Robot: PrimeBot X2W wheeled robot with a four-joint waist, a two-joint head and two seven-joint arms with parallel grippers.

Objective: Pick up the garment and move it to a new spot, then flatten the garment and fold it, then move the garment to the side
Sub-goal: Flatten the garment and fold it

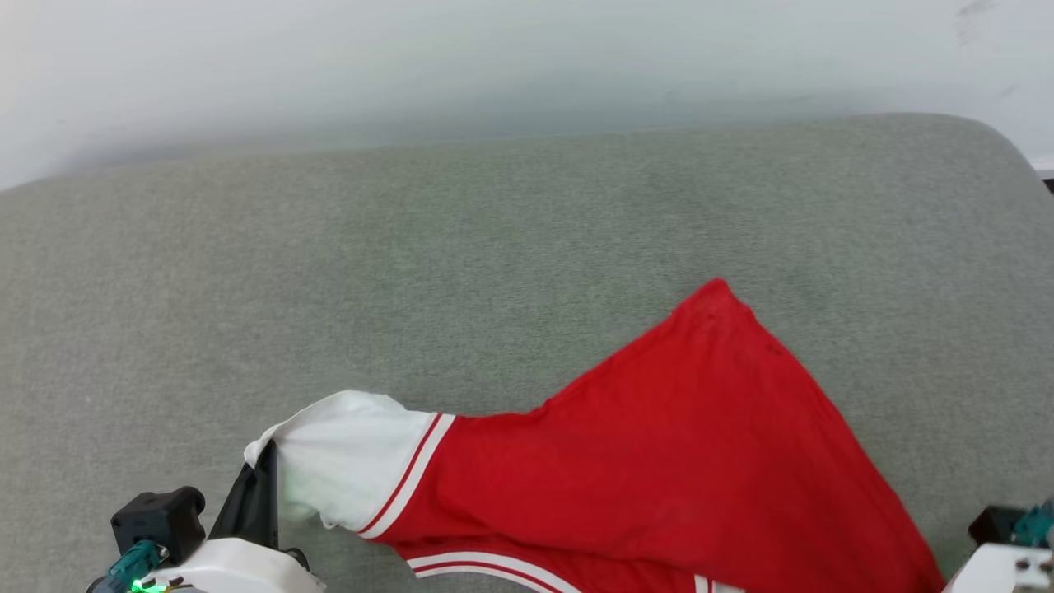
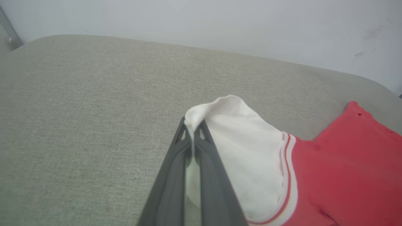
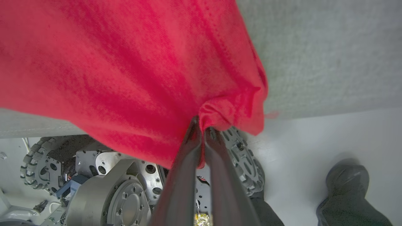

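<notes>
The garment point(image 1: 683, 445) is a red T-shirt with a white sleeve and red-and-white striped trim, stretched across the near part of the grey-green cushion point(image 1: 461, 272). My left gripper point(image 1: 265, 461) is shut on the edge of the white sleeve point(image 2: 245, 147); the left wrist view shows the fingertips point(image 2: 183, 133) pinching the sleeve's fold. My right gripper point(image 3: 201, 128) is shut on a bunched red edge of the garment point(image 3: 132, 72), held off the cushion's near edge. In the head view the white right wrist point(image 1: 1000, 568) appears at the lower right. One red corner points away up the cushion.
A pale wall point(image 1: 527, 58) runs behind the cushion. The right wrist view looks down past the cushion's edge at my wheeled base point(image 3: 103, 185) on the white floor and at a person's dark shoe point(image 3: 348, 191) at the lower right.
</notes>
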